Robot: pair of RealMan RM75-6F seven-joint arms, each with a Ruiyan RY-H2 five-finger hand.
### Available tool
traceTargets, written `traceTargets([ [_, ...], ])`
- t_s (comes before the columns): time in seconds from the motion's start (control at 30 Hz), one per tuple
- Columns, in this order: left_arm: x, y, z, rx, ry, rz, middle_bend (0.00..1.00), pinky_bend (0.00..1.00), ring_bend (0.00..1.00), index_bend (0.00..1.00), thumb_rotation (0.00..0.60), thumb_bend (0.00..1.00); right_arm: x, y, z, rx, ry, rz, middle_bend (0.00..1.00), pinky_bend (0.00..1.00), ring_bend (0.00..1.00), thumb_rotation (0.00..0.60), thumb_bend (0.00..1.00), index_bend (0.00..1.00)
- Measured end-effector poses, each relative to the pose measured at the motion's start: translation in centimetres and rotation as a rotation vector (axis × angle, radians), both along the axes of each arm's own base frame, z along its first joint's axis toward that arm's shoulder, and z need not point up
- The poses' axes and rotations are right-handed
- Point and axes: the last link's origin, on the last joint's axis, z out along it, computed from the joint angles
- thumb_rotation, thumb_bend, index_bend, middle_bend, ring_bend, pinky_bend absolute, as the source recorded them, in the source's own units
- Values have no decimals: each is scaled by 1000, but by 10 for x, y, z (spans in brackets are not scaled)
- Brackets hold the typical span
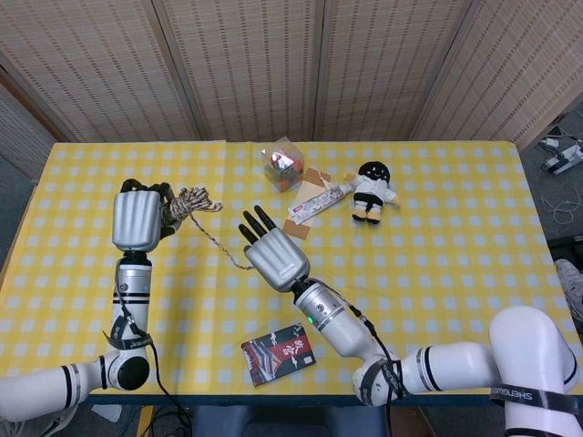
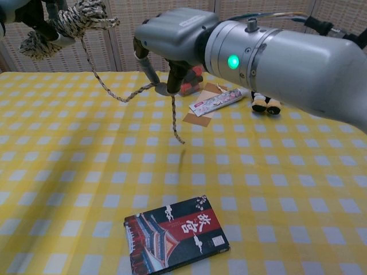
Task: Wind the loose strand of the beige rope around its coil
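The coil of beige-and-brown braided rope (image 1: 185,201) was held clear of the yellow-and-white checked tablecloth (image 1: 455,246), clasped in the curled fingers of the left hand (image 1: 137,217). In the chest view the coil (image 2: 77,20) sat at the top left with part of it hanging below the fingers. The loose strand (image 1: 219,244) ran from the coil down and across to the right hand (image 1: 273,257). In the chest view the strand (image 2: 109,91) sagged in a loop, rose to the right hand (image 2: 172,43), and was pinched there between the fingertips (image 2: 150,71); its free end hung straight down, short of the cloth.

Taking the coil as landmark: the right hand stood to its right and nearer the robot, close by. A clear plastic box with red contents (image 1: 282,164) lay further right and towards the far edge. Beyond that lay a brown card (image 1: 305,196) with a printed sachet (image 1: 319,200) across it, and then a small plush doll with a black head and white top (image 1: 372,189). A dark book with a red band on its cover (image 1: 277,353) lay well to the near side of the coil, by the table's front edge. Woven reed screens (image 1: 273,64) stood behind the table.
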Motion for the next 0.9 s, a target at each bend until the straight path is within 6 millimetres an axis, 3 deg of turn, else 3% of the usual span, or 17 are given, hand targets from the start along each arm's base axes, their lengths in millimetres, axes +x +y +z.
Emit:
traceTargets([
  [0.37, 1, -2, -24, -11, 118, 14, 841, 299, 601, 760, 600, 271, 37, -4, 14, 8, -87, 12, 160, 0, 0, 600, 372, 670],
  [0.9, 2, -21, -53, -79, 182, -36, 844, 319, 609, 762, 600, 271, 54, -22, 24, -17, -154, 6, 160, 0, 0, 600, 376, 671],
])
